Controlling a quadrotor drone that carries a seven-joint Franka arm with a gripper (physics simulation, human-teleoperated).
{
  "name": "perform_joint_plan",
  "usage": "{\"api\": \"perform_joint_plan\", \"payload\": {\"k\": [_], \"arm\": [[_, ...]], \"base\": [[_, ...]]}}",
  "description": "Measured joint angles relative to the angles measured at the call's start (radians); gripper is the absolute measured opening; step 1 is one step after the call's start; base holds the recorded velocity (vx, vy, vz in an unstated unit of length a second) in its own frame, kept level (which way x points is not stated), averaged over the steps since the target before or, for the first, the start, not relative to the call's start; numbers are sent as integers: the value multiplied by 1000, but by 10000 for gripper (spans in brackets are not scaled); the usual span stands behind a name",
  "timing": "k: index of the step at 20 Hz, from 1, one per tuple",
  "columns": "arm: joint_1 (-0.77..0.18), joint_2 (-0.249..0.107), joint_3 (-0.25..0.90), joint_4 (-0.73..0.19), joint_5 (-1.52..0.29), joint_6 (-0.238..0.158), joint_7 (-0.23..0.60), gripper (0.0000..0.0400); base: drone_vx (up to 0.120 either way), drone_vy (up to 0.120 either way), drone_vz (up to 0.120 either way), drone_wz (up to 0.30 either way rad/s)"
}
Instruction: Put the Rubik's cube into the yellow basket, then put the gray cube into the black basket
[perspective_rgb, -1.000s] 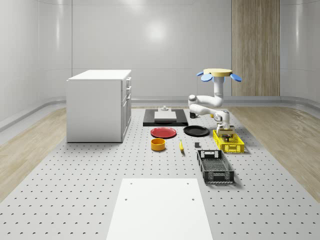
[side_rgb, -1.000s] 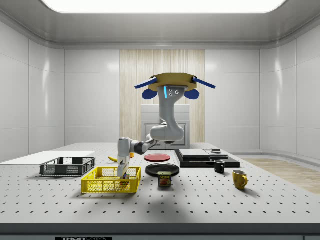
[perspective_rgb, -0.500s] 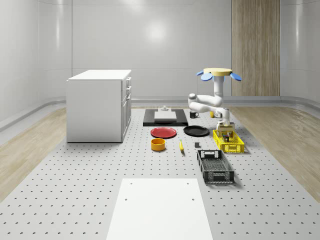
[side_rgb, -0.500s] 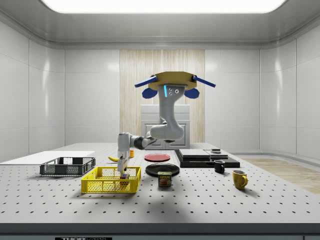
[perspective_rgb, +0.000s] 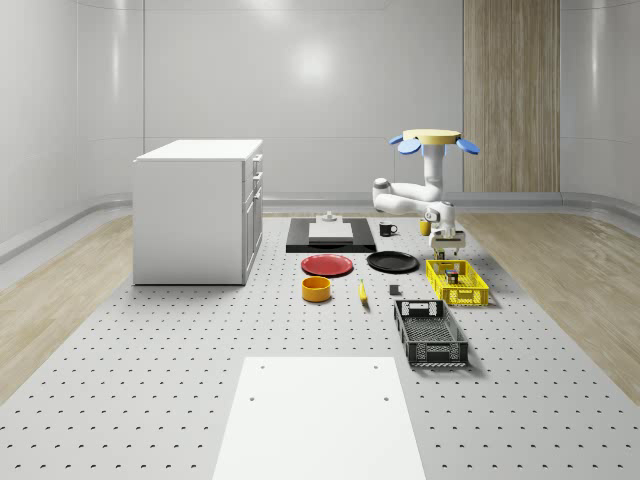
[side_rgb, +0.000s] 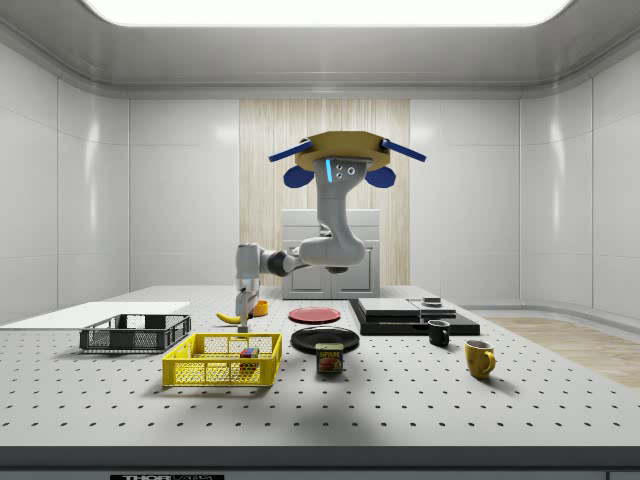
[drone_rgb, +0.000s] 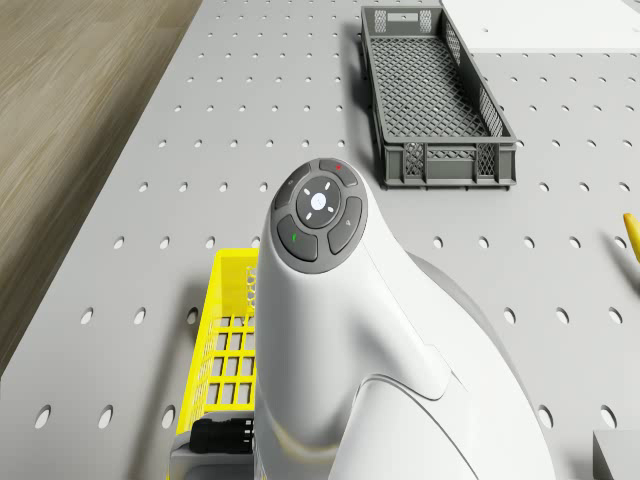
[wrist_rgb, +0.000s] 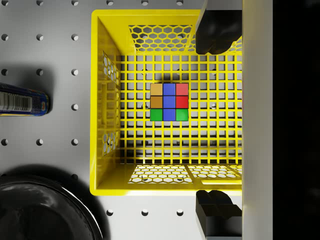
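While loose, Rubik's cube inside yellow basket

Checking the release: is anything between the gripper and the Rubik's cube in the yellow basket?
Nothing: in the wrist view the open gripper looks straight down on the Rubik's cube lying alone on the yellow basket floor. The drone hovers above the table.

Drone hovering in the air, rotors level. Arm hangs from its underside, elbow bent, forearm reaching out toward the side view's left. Wrist turned straight down, hand pointing vertically downward. Fingers spread wide apart, nothing held between them. No part of the robot touches anything
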Motion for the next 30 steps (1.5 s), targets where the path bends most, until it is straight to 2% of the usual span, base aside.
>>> {"api": "perform_joint_plan", "payload": {"k": [22, 30], "arm": [[-1, -13, 19, -2, 22, 7, 1, 400], [-1, -17, 20, -2, 24, 11, 2, 400]], "base": [[0, -120, 0, 0], [110, -120, 0, 0]]}}
